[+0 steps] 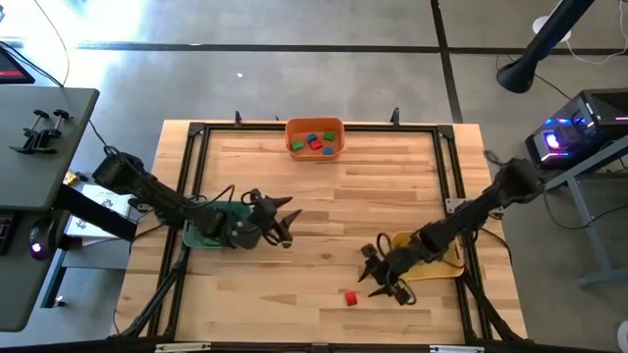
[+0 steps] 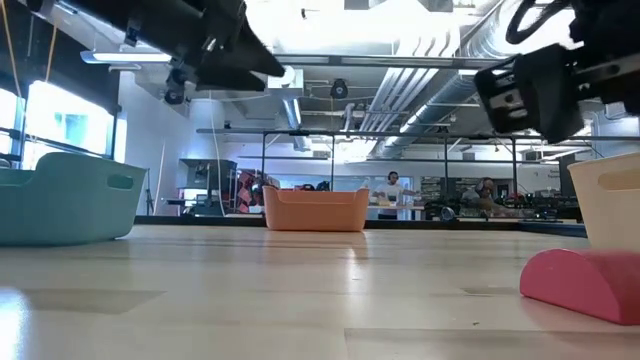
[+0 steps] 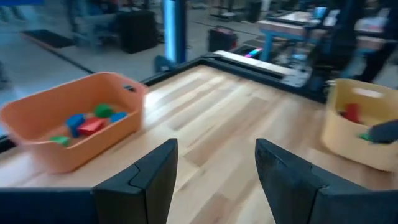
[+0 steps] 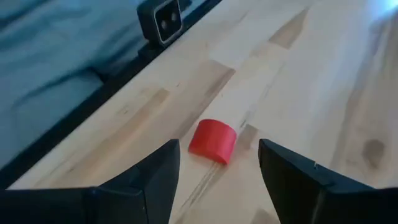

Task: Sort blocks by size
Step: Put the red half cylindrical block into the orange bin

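**A:** Begin at the left side. Your left gripper (image 1: 286, 227) hangs above the table just beside the green bin (image 1: 201, 233), its fingers spread and nothing between them. Leave that arm there; it has no work now.

**B:** And the orange bin (image 1: 315, 138)?

**A:** It stands at the far edge of the table, in the middle, with several blocks (image 1: 317, 143) inside: green, blue and red ones. They look already sorted, I think. You need not touch them.

**B:** Then the step is on the right?

**A:** Yes. One red block (image 1: 350, 298) lies alone on the bare wood (image 1: 324, 216) near the front edge. It has one rounded side, so I judge it can roll or slip when you squeeze it. Your right gripper (image 1: 384, 283) is just beside it, raised a little, with the fingers apart and empty. In the right wrist view the block (image 4: 212, 141) sits ahead of the two fingers, about centred between them.

**B:** How do you want me to take it?

**A:** Move forward and down until the fingers stand on both sides of it. Try to close on the flat faces, not on the curve. Close slowly. The yellow bin (image 1: 439, 257) is near behind your arm, so lift straight first, and only then carry the block to the bin that fits its size.
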Robot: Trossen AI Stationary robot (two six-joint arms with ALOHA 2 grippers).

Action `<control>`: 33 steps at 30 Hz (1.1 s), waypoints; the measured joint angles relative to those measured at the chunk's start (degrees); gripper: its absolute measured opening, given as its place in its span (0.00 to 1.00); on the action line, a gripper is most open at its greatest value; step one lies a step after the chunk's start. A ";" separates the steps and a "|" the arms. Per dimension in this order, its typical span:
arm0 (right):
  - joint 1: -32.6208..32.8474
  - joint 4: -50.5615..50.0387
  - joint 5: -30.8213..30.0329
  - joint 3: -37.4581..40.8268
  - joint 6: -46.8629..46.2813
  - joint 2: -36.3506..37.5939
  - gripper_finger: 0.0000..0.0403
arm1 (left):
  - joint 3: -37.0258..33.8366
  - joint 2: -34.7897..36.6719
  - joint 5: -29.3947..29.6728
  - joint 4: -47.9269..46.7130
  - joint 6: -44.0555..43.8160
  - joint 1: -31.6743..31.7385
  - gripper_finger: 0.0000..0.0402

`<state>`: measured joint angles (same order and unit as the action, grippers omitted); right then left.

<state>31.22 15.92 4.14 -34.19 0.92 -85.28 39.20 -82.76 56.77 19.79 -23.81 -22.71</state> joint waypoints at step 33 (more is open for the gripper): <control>-13.56 -20.09 -12.94 -25.14 -7.84 -21.54 0.53 | 0.02 -2.64 -10.00 4.56 6.16 0.64 0.50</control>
<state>17.66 -4.16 -8.79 -59.33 -6.92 -106.83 39.22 -85.41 46.77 24.35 -17.66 -22.06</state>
